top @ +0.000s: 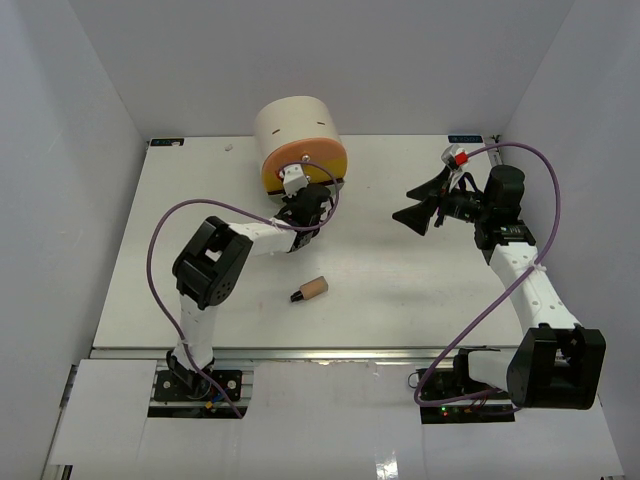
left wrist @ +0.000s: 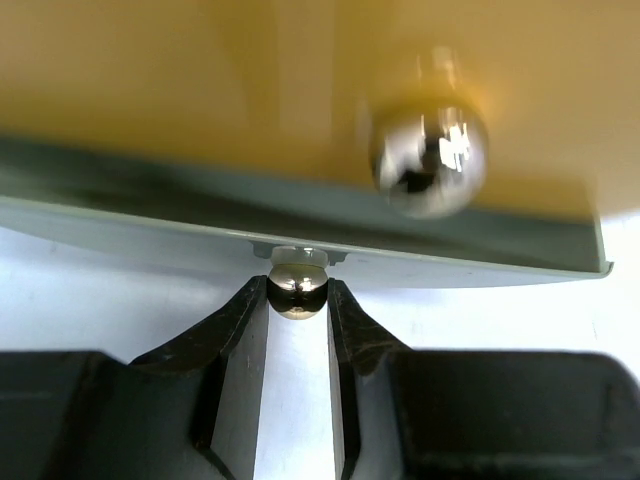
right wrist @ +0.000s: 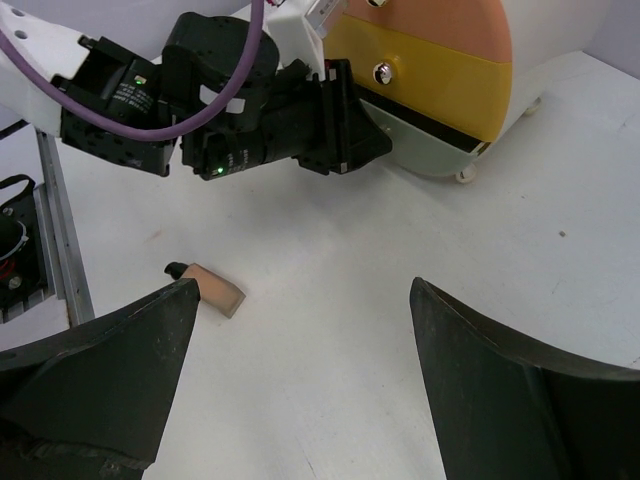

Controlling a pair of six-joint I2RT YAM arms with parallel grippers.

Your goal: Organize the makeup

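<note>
Your left arm reaches from its base toward the front of the cream drawer cylinder (top: 290,125), which stands at the far middle of the counter (top: 400,290). Your left pincer (left wrist: 298,300) is right against the foot of that cylinder, and it is clenched. In the left wrist view its two black tips squeeze the small shiny knob (left wrist: 297,288) of the grey drawer (left wrist: 150,205) from either side. That grey drawer is the lowest one on the cylinder's face. The yellow drawer (left wrist: 200,80) sits directly above it, with its own larger chrome knob (left wrist: 430,157) up and to the right of the one you hold. You cannot tell from these views whether the grey drawer is pulled out at all.

The only piece of makeup you can see is one tan bottle (top: 312,290) with a black cap. It lies on its side on the counter, in front of the cylinder on the side nearer the arm bases. It is apart from the cylinder and touched by neither pincer. In the top view its cap points toward the left.

To the right of the cylinder, and well apart from it, your right pincer (top: 403,202) hangs above the counter. It is released, with its jaws spread wide and nothing between them. It faces back toward the cylinder, so its wrist camera takes in the drawers, your left pincer and the bottle.
</note>
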